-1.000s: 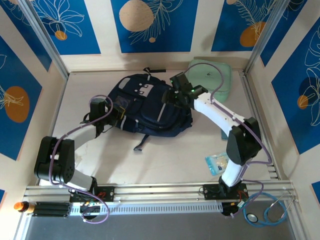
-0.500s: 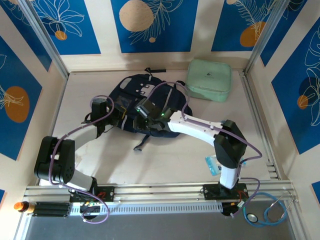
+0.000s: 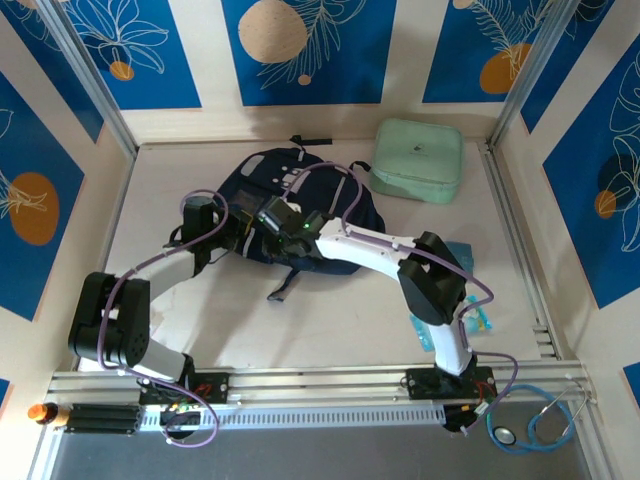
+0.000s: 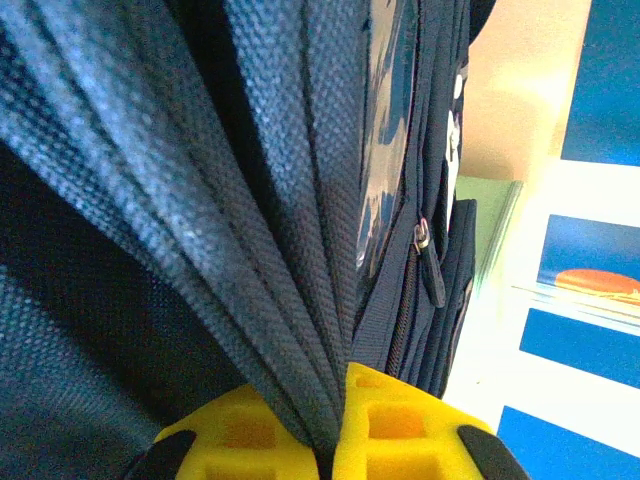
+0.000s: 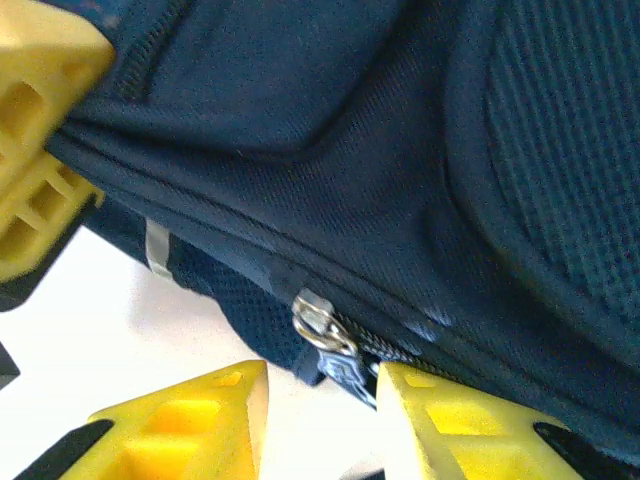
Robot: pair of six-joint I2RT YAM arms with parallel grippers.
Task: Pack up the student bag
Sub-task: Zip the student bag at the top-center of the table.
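The student bag point(image 3: 250, 180), dark navy with small pale patches and black straps, lies flat on the bench point(image 3: 330, 320), at mid-width and nearer the far edge than the near one. My left fingers point(image 4: 338, 425) are closed tight on a gathered fold of its fabric at the bag's left side. My right fingers point(image 5: 322, 400) are at the bag's near edge, parted, with a metal zip pull point(image 5: 322, 335) hanging in the gap just beside one of them; nothing is clamped.

The bench is pale cream and matte. A mint-green zip case point(image 3: 418, 160) sits in its far right corner, apart from the bag. A clear packet point(image 3: 428, 335) with light-blue contents lies near the right edge, partly hidden by my right arm. An aluminium rail point(image 3: 300, 380) runs along the near edge and carries both arm bases; beyond it, at the near right, lies a blue stethoscope point(image 3: 535, 425). The walls point(image 3: 300, 40) around the bench are cream with blue panels bearing white leaf outlines and orange or tan discs. Slanted metal posts point(image 3: 85, 75) stand at the far corners.
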